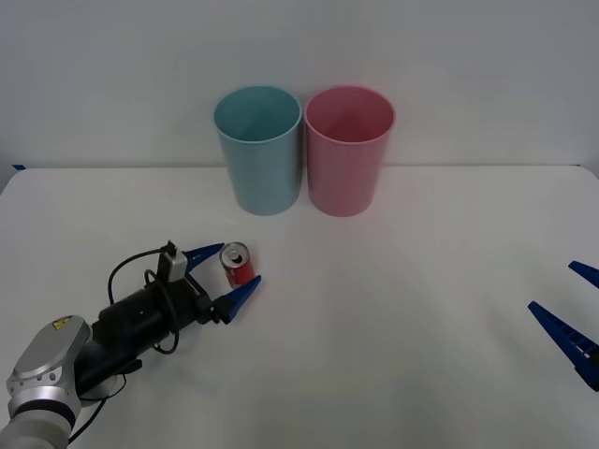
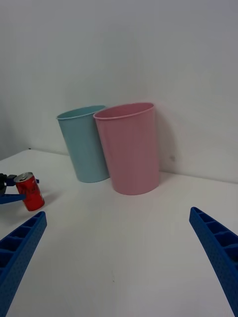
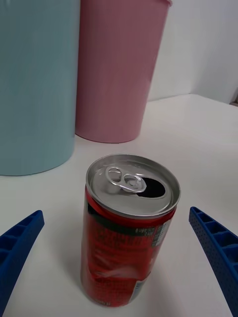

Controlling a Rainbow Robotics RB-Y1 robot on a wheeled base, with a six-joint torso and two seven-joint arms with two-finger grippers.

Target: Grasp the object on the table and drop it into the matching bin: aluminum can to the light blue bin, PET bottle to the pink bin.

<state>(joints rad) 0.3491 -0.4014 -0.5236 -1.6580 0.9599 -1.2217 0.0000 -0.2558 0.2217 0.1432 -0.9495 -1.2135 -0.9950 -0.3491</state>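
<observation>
White matte table [image 1: 393,318], red alu can [image 1: 238,264] upright on it, front-left, lt blue bin [image 1: 258,150] & pink bin [image 1: 348,150] standing side by side at the back edge, near the wall

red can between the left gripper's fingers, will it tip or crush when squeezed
The red can is already opened, so it is probably light and may tip if one finger of the left gripper touches first. Its side looks slightly dented, suggesting thin walls that could buckle under a hard squeeze. It stands upright on the table.
</observation>
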